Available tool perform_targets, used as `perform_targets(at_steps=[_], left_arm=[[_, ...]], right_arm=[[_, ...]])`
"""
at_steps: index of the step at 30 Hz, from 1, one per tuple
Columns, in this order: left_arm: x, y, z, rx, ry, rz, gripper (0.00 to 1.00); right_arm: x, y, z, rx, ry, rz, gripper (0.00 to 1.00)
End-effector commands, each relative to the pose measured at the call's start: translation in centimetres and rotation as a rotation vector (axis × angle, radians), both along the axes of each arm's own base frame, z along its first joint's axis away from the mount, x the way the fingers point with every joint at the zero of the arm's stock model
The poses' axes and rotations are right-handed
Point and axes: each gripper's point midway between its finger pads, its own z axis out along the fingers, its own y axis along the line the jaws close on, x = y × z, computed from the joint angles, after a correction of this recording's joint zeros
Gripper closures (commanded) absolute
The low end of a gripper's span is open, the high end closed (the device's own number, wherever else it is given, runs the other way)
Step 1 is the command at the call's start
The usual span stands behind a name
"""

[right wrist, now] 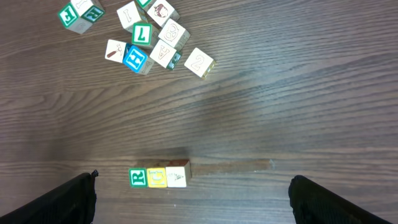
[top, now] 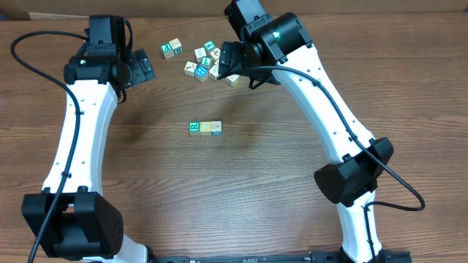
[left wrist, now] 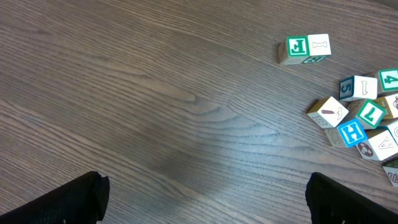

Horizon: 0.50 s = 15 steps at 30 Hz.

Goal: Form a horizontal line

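Three down, likely one more to go: building the row of blocks (top: 205,128) mid-surface (top: 241,197), touching side by side. Holding the right end effector (top: 225,71) wide open by the loose pile (top: 203,62), gripping nothing. Hanging the left end effector (top: 144,67) open and empty too. Risking a bump: reaching into that tight pile could scatter blocks or pinch two together.
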Motion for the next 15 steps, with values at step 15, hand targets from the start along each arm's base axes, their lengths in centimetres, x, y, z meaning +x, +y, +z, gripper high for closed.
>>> perform_targets(at_steps=[15], left_arm=[[0.1,0.2,0.0,0.017,0.000,0.004,0.00]], right_arm=[[2.2,1.3,-4.2,-0.021,0.012,0.001,0.00]])
